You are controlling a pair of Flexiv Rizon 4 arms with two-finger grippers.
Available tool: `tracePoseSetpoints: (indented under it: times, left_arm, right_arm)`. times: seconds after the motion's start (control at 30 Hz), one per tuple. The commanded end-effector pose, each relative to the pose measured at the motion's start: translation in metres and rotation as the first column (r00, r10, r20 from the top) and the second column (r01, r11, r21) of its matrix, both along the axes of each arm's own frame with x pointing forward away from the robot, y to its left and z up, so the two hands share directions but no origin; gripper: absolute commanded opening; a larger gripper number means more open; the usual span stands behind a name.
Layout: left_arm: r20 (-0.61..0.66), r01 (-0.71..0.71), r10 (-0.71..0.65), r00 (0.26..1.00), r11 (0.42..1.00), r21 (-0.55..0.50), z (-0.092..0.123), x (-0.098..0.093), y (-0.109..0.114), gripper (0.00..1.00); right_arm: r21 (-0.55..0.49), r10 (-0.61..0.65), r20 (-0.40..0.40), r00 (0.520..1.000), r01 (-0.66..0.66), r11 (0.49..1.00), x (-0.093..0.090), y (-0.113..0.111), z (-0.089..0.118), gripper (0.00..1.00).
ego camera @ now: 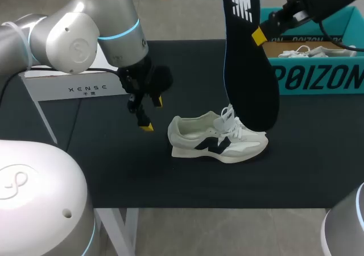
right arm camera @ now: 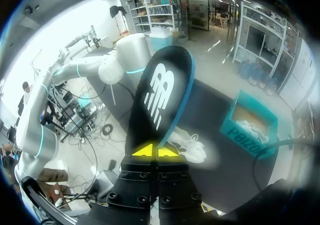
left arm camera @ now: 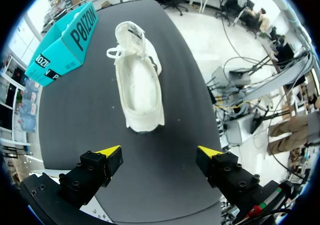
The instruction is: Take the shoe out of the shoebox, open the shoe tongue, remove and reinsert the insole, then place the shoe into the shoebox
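A white sneaker (ego camera: 218, 137) with a dark side mark lies on its sole in the middle of the black table; the left wrist view looks into its mouth (left arm camera: 141, 87) from the heel. My left gripper (ego camera: 149, 114) hangs open just left of the heel, fingers (left arm camera: 109, 156) wide apart and holding nothing. My right gripper (ego camera: 259, 35) is shut on the edge of the black insole (ego camera: 248, 57), which hangs high above the shoe. In the right wrist view the insole (right arm camera: 160, 100) stands up from the shut yellow tips (right arm camera: 150, 150).
A teal shoebox (ego camera: 318, 57) stands open at the back right with a second white shoe (ego camera: 307, 52) and paper inside; it also shows as the shoebox (left arm camera: 62, 42) beyond the sneaker's toe. A white box (ego camera: 85, 85) lies at the back left.
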State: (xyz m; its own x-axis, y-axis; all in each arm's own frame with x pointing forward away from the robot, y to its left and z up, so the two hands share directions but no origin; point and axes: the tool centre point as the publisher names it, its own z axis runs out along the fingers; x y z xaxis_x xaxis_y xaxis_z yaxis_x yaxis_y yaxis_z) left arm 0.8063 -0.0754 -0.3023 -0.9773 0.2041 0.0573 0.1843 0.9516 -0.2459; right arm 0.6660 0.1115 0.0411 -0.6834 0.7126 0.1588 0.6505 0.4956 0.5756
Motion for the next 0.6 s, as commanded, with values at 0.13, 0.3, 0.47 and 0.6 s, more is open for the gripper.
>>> tracePoseSetpoints:
  times: [0.13,0.3,0.47,0.6]
  left_arm:
    - [0.031,0.032,-0.031,0.999,0.999,-0.006,0.012,0.005,-0.021,1.0]
    - [0.043,0.046,-0.046,0.998,0.999,-0.003,0.018,0.012,-0.044,1.0]
    - [0.066,0.05,-0.05,0.997,0.999,0.002,0.009,0.021,-0.066,1.0]
    - [0.084,0.044,-0.043,0.996,0.999,-0.015,-0.004,0.032,-0.081,1.0]
  right_arm:
    - [-0.002,0.001,-0.003,1.0,-0.001,1.0,0.001,0.001,0.001,0.0]
    - [-0.002,0.001,-0.003,1.0,-0.001,1.0,0.001,0.001,0.001,0.0]
    - [-0.002,0.001,-0.003,1.0,-0.001,1.0,0.001,0.001,0.001,0.0]
    - [-0.002,0.001,-0.003,1.0,-0.001,1.0,0.001,0.001,0.001,0.0]
